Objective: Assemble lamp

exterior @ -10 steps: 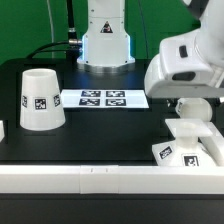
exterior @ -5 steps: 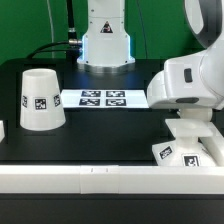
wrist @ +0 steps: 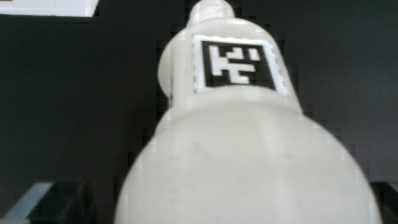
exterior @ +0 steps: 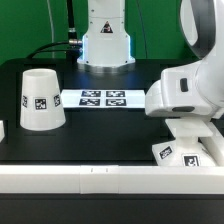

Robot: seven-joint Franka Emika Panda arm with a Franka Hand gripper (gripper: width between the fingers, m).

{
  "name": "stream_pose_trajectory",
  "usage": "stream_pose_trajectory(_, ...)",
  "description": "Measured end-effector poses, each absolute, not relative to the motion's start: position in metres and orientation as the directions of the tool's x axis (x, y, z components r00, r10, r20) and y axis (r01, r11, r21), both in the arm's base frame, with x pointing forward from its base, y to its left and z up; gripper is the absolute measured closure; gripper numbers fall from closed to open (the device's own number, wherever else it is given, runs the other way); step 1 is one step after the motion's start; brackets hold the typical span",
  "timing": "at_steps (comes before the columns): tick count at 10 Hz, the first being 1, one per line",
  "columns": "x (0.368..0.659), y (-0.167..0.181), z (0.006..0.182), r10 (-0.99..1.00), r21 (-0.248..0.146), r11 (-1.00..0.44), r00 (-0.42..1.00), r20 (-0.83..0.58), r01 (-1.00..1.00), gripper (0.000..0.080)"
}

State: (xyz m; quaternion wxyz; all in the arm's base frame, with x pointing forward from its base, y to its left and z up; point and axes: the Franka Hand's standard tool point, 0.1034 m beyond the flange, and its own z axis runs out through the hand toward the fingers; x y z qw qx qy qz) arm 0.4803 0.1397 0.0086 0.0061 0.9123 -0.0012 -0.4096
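Border rail [exterior: 90, 180] sits nearest in the exterior view, on the near side of the marker board [exterior: 103, 98] with black table [exterior: 100, 135] between them. Lamp base [exterior: 188, 152] lies just behind that rail, nearer than the marker board and off to the exterior view's right of it, with tags on its near faces. My claw [exterior: 189, 120] is low behind the base, at the bulb, and the wrist housing hides the fingers. It's open. Wrist view is filled by the bulb [wrist: 222, 130]: rounded body close to the lens, neck pointing away, square tag facing the camera. Can't tell if the bulb touches the base. Shade [exterior: 40, 98] stands wide end down on the exterior view's left of the marker board, close but apart. Arm pedestal [exterior: 105, 40] stands behind the marker board.
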Motion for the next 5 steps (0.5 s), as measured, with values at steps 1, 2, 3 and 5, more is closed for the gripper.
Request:
stream_pose_trajectory(1,0.4792,0.1395,0.0075,-0.026,0.025,-1.000,0.661,-0.750,-0.011,0.0129)
stream_pose_trajectory(2,0.4791,0.1388,0.0074,-0.040,0.034,-0.999,0.660,-0.750,-0.021,0.0223)
stream_pose_trajectory(3,0.4795,0.1376,0.0074,-0.042,0.034,-0.999,0.659,-0.751,-0.024,0.0223)
stream_pose_trajectory(5,0.4803,0.1357,0.0074,-0.042,0.033,-0.999,0.661,-0.750,-0.026,0.0223)
